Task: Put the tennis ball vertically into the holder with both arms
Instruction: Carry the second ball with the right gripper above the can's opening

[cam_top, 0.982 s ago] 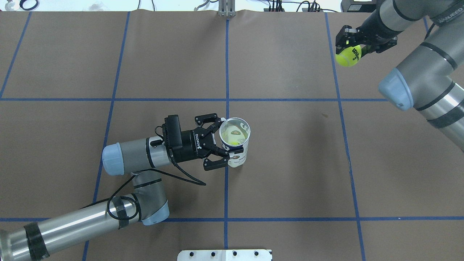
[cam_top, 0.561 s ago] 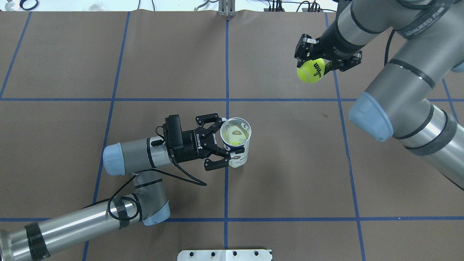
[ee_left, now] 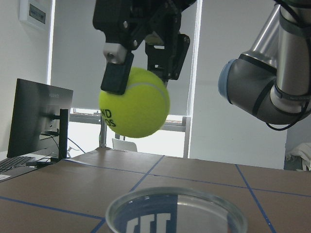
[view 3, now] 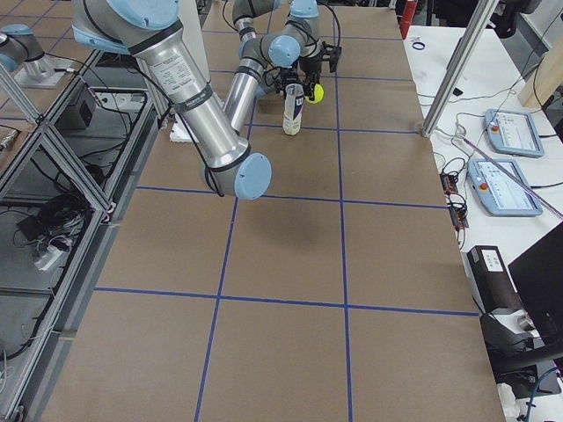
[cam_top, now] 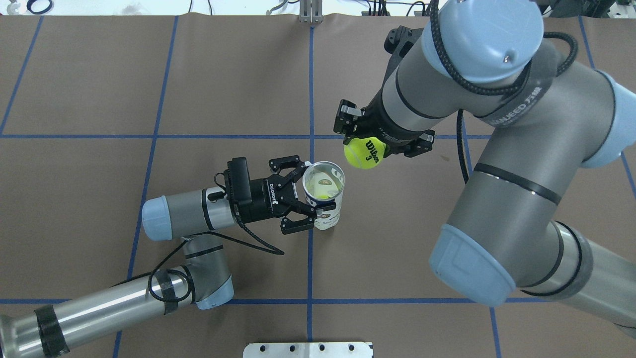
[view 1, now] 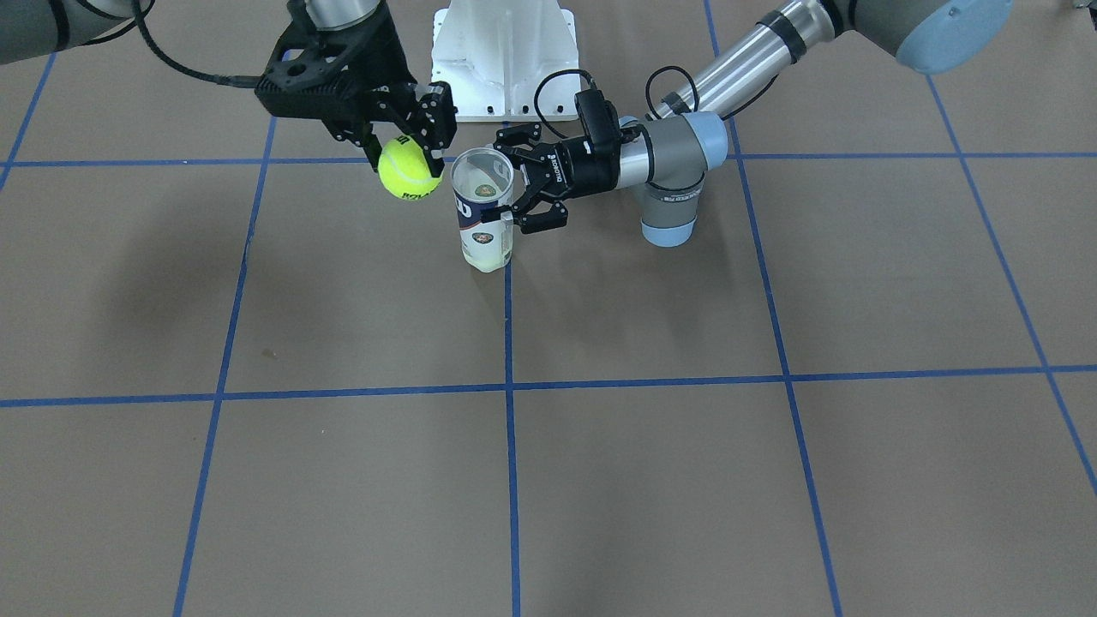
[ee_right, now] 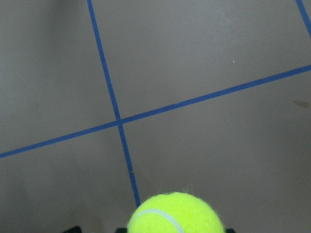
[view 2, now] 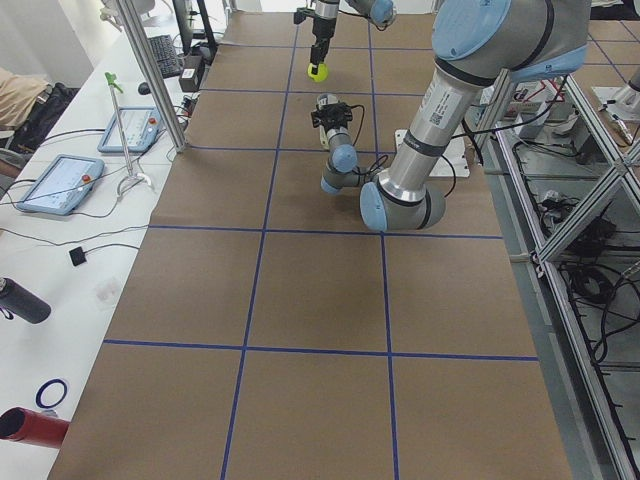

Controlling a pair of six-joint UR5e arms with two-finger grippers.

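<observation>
Overhead exterior: right gripper (cam_top: 373, 143) is pinching ball (cam_top: 365, 153) just beside tube (cam_top: 330, 210) rim; left gripper (cam_top: 306, 196) is clasping tube.

Brown bench (cam_top: 74, 199) gridded with blue tape lines (cam_top: 311, 74). White bolted base plate (view 1: 501, 43) at the robot-side edge. Two tablets (view 2: 55, 183) on a side table (view 2: 60, 260).

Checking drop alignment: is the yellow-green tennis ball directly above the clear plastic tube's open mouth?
No, overhead the yellow-green tennis ball sits beside the clear plastic tube, off its rim.
</observation>
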